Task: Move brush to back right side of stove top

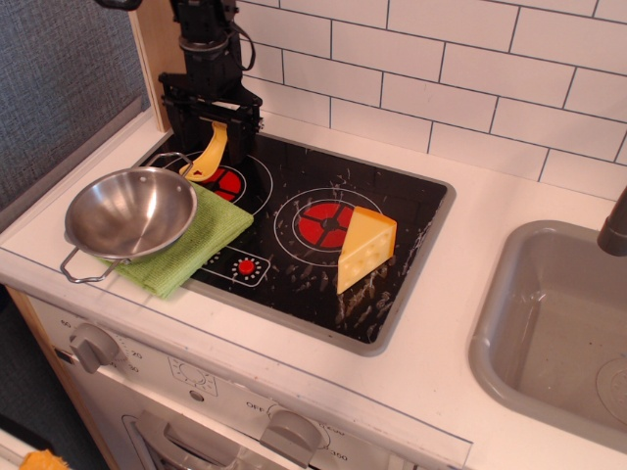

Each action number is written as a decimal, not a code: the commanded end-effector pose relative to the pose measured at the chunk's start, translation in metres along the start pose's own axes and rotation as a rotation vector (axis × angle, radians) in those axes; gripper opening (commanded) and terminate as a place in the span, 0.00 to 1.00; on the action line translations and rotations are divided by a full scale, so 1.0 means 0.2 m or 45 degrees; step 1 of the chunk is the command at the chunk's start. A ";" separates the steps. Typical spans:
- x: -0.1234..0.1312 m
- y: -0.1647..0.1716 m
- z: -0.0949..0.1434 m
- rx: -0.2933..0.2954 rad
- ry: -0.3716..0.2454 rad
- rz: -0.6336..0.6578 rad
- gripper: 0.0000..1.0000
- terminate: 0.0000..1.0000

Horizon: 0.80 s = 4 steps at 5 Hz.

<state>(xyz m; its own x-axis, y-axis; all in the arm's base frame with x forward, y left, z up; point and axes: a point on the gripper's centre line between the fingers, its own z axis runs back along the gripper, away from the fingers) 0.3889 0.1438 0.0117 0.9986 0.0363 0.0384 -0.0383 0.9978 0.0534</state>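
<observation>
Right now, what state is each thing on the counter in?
gripper: low over the brush head at the back left, fingers either side; grip unclear
brush: handle on the stove top's back left
stove top: back right bare
cheese wedge: standing by the right burner
metal bowl: upright, empty, on the green cloth

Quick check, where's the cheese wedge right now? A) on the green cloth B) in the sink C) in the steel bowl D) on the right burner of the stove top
D: the cheese wedge stands on the stove top, overlapping the right burner ring, apart from the steel bowl and green cloth, with the sink off to the right.
</observation>
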 end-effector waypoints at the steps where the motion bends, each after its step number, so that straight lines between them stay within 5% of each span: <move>1: -0.03 0.06 0.04 -0.029 -0.066 0.073 0.00 0.00; 3: -0.01 0.02 0.26 -0.007 -0.195 0.055 0.00 0.00; 4: 0.06 -0.16 0.45 -0.062 -0.296 -0.026 0.00 0.00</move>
<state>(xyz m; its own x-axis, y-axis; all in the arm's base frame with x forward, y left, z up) 0.3926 0.1053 0.0710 0.9818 0.0139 0.1895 -0.0102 0.9997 -0.0204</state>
